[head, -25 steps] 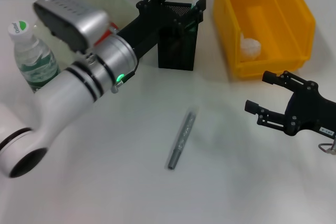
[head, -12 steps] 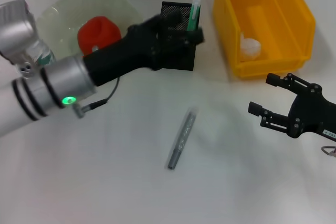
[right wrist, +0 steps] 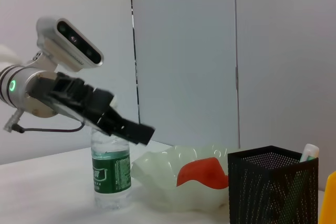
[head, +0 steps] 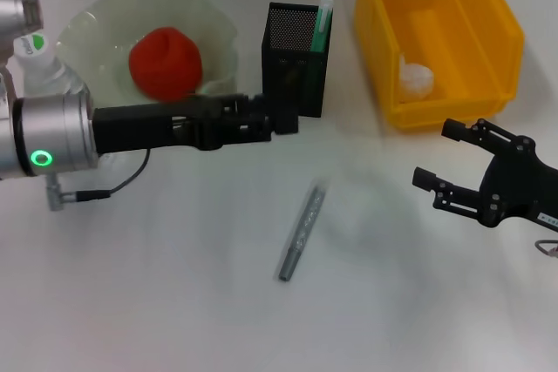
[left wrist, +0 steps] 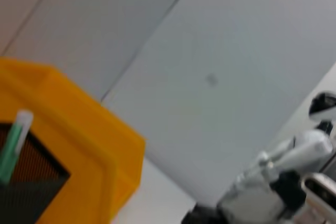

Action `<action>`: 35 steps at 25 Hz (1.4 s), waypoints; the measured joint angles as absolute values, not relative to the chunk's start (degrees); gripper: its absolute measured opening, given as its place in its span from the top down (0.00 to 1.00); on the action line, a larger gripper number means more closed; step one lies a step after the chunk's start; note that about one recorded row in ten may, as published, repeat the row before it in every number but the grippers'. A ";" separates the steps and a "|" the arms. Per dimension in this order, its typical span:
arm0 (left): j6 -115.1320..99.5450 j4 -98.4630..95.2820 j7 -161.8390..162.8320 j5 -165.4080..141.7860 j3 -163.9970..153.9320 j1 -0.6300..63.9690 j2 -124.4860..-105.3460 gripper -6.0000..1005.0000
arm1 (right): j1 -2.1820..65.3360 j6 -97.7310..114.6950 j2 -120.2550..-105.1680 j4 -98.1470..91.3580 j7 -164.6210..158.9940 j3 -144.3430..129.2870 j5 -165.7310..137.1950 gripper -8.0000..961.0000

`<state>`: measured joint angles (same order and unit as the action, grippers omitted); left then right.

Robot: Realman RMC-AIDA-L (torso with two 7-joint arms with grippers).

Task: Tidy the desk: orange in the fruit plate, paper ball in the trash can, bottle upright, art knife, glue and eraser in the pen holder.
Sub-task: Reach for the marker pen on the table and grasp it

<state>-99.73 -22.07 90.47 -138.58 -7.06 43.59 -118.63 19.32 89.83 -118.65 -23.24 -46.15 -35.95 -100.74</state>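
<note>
One art knife (head: 301, 233) between hands.

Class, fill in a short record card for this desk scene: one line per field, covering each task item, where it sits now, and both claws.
Orange: in the fruit plate
Paper ball: inside the yellow bin
Bottle: upright, beside the plate
Glue: standing in the pen holder
Art knife: lying flat on the desk, mid-table
Eraser: not visible
Left claw: empty, in front of the pen holder
Right claw: open, empty, near the bin
</note>
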 joint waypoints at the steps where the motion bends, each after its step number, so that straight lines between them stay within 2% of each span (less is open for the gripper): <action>1: -100.34 -24.59 93.19 -138.59 -9.36 43.76 -118.73 0.20 | 19.32 89.85 -118.65 -23.31 -46.15 -35.94 -100.75 0.15; 13: -104.20 -32.77 96.42 -126.98 -24.45 42.68 -119.04 0.20 | 19.30 89.92 -118.65 -23.38 -46.20 -35.95 -100.56 0.15; 22: -104.99 -36.23 91.71 -103.37 -39.98 37.13 -119.13 0.20 | 19.16 89.92 -118.70 -23.38 -46.23 -35.79 -100.42 0.15; 24: -103.21 -36.92 84.94 -91.04 -47.14 33.47 -119.13 0.20 | 19.15 89.91 -118.69 -23.38 -46.22 -35.77 -100.40 0.15; 27: -102.48 -36.80 83.13 -88.48 -48.45 32.78 -119.15 0.20 | 19.15 89.91 -118.67 -23.38 -46.21 -35.77 -100.38 0.15; 29: -97.66 -36.30 75.58 -77.45 -55.75 29.78 -119.18 0.20 | 19.16 89.90 -118.65 -23.38 -46.14 -35.76 -100.36 0.15; 35: -83.93 -42.75 77.68 -69.62 -69.09 26.77 -119.00 0.20 | 19.23 89.90 -118.64 -23.39 -46.02 -35.77 -100.36 0.15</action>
